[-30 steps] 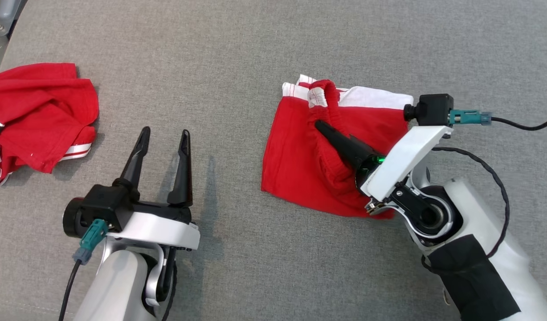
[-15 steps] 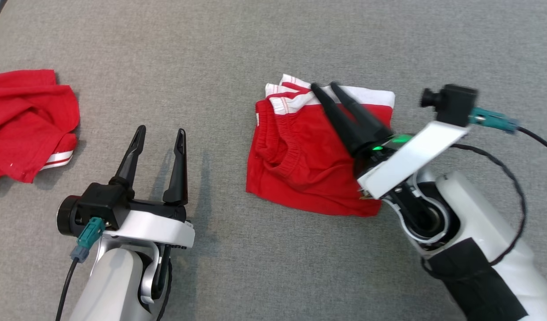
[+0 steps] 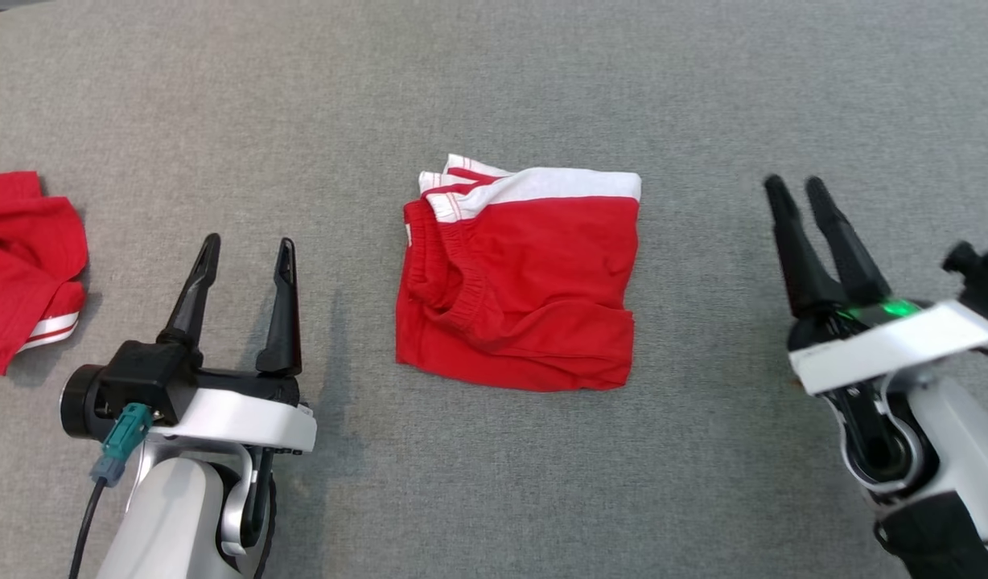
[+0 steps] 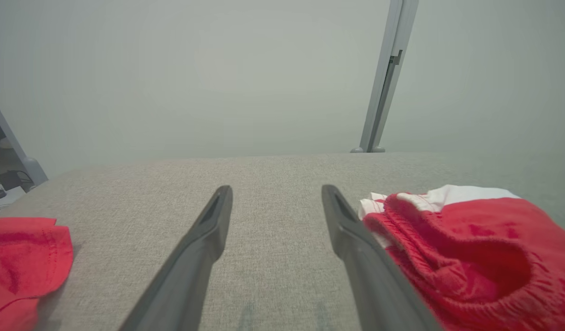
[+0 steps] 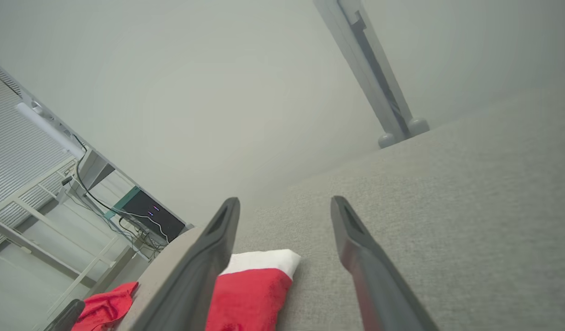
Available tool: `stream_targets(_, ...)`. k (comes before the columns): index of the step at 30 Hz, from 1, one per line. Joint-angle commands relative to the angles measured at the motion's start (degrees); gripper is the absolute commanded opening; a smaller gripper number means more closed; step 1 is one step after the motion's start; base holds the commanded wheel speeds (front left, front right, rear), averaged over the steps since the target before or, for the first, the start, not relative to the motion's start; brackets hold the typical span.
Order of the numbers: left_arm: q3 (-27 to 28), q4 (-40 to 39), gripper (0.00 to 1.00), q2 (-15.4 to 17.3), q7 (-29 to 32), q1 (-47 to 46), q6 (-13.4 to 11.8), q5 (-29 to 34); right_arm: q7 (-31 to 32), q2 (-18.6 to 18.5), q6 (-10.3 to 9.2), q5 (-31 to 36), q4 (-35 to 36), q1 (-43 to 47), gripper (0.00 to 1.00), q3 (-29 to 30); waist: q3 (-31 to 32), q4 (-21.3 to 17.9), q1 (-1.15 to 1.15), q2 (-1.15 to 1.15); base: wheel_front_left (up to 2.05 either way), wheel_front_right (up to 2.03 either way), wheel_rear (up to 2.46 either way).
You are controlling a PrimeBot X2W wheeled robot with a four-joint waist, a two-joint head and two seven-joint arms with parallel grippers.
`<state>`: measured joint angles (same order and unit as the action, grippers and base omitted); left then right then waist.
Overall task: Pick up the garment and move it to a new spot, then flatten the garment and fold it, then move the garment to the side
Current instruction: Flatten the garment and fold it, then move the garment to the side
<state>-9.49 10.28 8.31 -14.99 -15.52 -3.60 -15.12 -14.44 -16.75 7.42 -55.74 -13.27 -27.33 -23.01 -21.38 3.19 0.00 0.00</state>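
The garment (image 3: 526,281) is a pair of red shorts with a white band, lying folded in a rough square on the grey fabric surface (image 3: 494,88). My right gripper (image 3: 794,182) stands open to the right of it, apart from the cloth, fingers empty. Left of the shorts, my left gripper (image 3: 249,241) is open and empty. In the left wrist view the left gripper (image 4: 277,188) has the shorts (image 4: 471,248) beside its right finger. In the right wrist view the shorts (image 5: 250,294) lie behind the left finger of the right gripper (image 5: 285,200).
A second, crumpled red garment (image 3: 19,257) lies at the far left edge, also seen as red cloth (image 4: 20,248) in the left wrist view. A grey metal post (image 4: 383,78) rises at the surface's far edge. Bare grey fabric surrounds the shorts.
My right gripper has opened, let go of the shorts and pulled back to the right. The shorts lie flatter. The head camera has shifted; the left gripper holds its pose.
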Motion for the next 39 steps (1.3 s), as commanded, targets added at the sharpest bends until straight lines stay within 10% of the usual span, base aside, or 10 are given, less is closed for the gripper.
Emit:
stream_targets(1,0.3,-0.4,1.0,0.5,-0.2,0.1,-0.3,0.4,-0.5,-0.3,0.13,1.0,0.2,1.4,1.0,1.0,0.4,-0.5,0.0,0.0,0.0,0.0,0.0)
stream_targets(14,1.3,-2.5,1.0,2.1,0.1,3.1,-1.5,0.0,-0.8,4.3,0.13,22.4,8.7,14.8,1.0,18.4,3.7,-3.4,0.0,0.0,0.0,0.0,0.0)
stream_targets(39,1.3,-7.5,1.0,3.5,1.9,13.2,-3.4,-1.6,1.2,7.5,0.13,37.7,12.0,25.5,1.0,22.7,12.1,-3.8,0.0,0.0,0.0,0.0,0.0)
